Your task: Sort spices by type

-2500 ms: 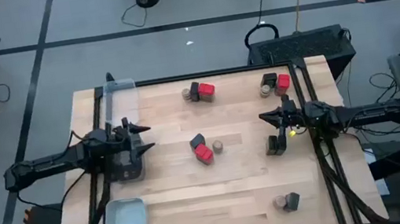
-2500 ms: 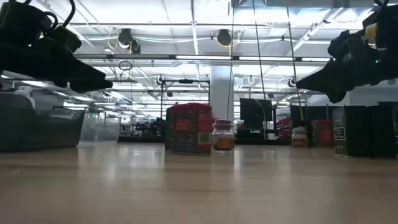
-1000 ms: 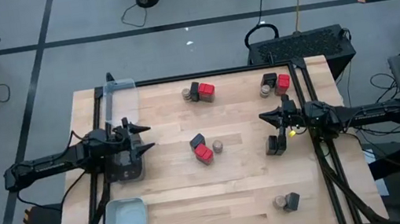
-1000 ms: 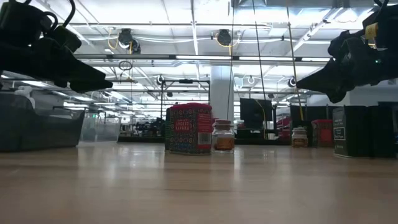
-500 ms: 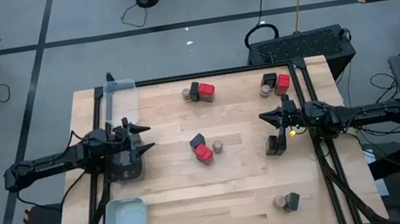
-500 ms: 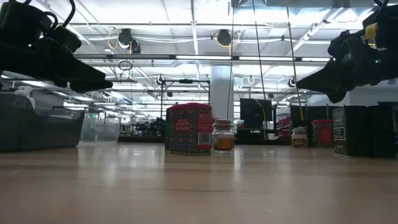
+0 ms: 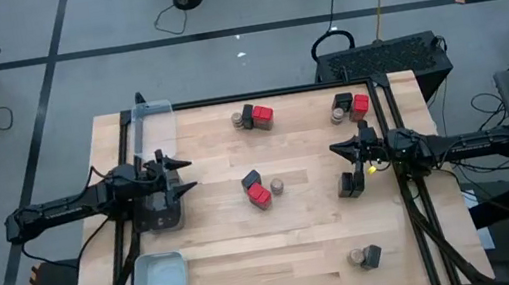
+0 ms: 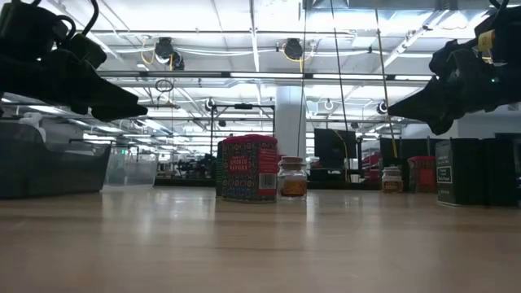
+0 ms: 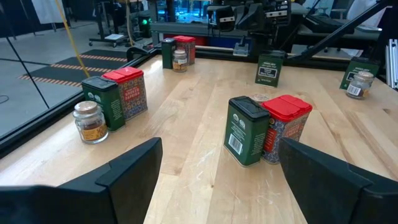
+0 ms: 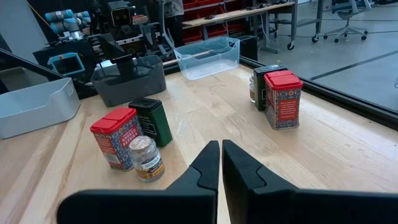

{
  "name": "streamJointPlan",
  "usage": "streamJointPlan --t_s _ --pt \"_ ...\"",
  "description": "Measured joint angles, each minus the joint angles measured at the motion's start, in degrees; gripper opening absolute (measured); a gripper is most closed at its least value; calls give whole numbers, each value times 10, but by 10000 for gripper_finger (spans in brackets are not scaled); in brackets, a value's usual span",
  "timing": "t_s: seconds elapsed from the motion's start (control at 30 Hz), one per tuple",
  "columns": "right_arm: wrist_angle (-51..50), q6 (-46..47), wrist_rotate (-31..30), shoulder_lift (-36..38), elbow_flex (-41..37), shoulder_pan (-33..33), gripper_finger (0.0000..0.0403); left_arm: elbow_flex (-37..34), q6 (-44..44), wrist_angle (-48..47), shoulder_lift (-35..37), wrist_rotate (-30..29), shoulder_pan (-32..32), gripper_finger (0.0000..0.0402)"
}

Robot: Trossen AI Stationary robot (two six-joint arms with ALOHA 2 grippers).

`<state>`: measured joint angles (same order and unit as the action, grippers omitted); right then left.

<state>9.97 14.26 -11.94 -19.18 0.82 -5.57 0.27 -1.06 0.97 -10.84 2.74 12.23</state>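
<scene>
With the left tool spread and the right tool pressed together, both empty, the mid-surface red tin looks light, rigid, slick-sided: best pinched across flat walls.

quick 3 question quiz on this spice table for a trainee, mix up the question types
1. True or false: the right gripper is shut and holds nothing.
2. Multiple choice: the group at the table's middle holds a red tin, a dark tin and what else? A) a second red tin B) a round jar C) a clear tray
3. Fill in: the left gripper is ____ and points at the middle group.

Key
1. True; its fingers meet with nothing between them.
2. B, the round jar beside the red tin.
3. Open; its fingers stand wide apart.
</scene>
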Motion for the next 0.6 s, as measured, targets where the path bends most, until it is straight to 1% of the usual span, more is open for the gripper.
streamJointPlan --t_s 0.1,0.23,0.37,0.43,0.5,0.6 --pt "4 -3 0 0 0 0 0 0 0 0 0 0 0 326" --pt "35 -18 -2 0 0 -1 0 0 0 0 0 0 0 326" --pt "88 28 -4 0 0 -1 0 0 0 0 0 0 0 326" --pt "125 31 -3 0 0 -1 0 0 -1 5 0 0 0 326" --pt "155 34 2 0 0 -1 0 0 -33 20 0 0 0 326" --pt "175 28 3 0 0 -1 0 0 -137 41 0 -2 0 326"
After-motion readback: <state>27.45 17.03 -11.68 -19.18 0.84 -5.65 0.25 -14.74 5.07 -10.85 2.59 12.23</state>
